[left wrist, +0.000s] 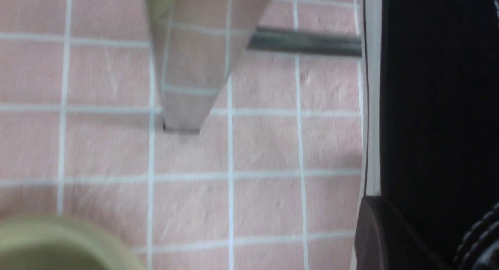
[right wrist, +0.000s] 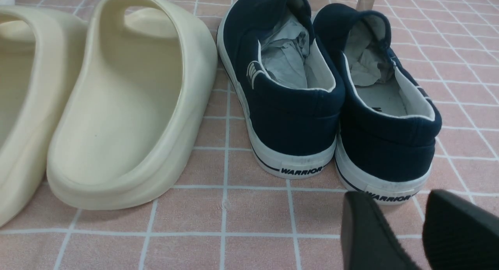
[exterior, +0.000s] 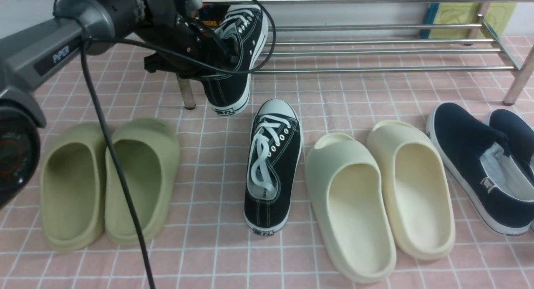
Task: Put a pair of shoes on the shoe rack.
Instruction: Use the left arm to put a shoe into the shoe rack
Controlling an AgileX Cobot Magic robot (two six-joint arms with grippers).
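Note:
My left gripper (exterior: pixel 210 55) is shut on one black sneaker (exterior: pixel 238 51) and holds it in the air, tilted with its toe up over the front left end of the silver shoe rack (exterior: pixel 375 51) and its heel hanging near the rack's front left leg. In the left wrist view the sneaker's black side (left wrist: pixel 429 106) fills the edge beside one dark finger (left wrist: pixel 374 231). The other black sneaker (exterior: pixel 273 164) lies on the pink tiled floor in the middle, toe towards the rack. My right gripper (right wrist: pixel 409 239) is open and empty, low over the floor near the heels of the navy slip-ons.
Two green slides (exterior: pixel 108 180) lie at the left, two cream slides (exterior: pixel 375 197) right of the floor sneaker, and two navy slip-ons (exterior: pixel 479 164) at the far right. The rack's leg (left wrist: pixel 183 67) stands close to the held shoe. A black cable hangs from the left arm.

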